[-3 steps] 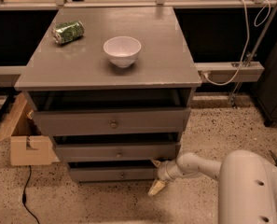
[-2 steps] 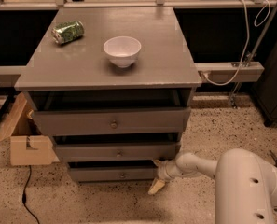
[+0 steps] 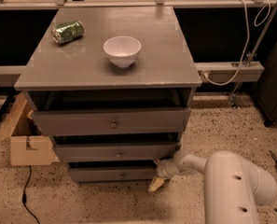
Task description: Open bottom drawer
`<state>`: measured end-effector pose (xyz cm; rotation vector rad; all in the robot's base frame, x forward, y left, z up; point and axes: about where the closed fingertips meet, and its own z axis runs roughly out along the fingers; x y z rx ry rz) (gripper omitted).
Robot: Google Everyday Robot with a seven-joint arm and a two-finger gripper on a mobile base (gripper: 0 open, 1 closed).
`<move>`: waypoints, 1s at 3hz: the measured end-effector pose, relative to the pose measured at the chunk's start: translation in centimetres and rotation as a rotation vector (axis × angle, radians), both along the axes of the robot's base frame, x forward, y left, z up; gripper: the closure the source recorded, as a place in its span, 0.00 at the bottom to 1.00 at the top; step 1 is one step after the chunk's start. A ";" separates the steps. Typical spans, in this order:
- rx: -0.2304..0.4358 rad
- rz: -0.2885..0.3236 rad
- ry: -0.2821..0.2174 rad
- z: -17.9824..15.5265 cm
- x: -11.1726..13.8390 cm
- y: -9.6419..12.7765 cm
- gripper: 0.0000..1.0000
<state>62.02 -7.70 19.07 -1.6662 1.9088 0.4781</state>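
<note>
I see a flat, matte grey wooden cabinet whose counter [image 3: 175, 55] has a smooth, faintly glossy top. A round white bowl [image 3: 122, 50] sits near the middle of it. A dented green can [image 3: 68, 31] lies on its side towards the back left corner.

Three plain fronts step down below the front edge. The bottom drawer [image 3: 100, 174] is the lowest and narrowest, with a tiny round centre knob and a dark gap above it.

The gripper [image 3: 155, 184], tan-tipped on a rounded cream arm [image 3: 231, 181], hangs low under the front right corner. It is just beside the right end of that drawer front. It is open, but I cannot tell whether it touches the wood.

The floor [image 3: 212, 129] is speckled stone. A cardboard box [image 3: 28, 148] stands below the left edge.
</note>
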 end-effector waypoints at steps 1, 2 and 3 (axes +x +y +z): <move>-0.010 -0.004 0.024 -1.5 0.3 0.2 0.18; -0.013 -0.007 0.026 -1.5 0.0 0.2 0.50; -0.039 -0.031 0.036 -1.5 -1.9 -0.3 0.73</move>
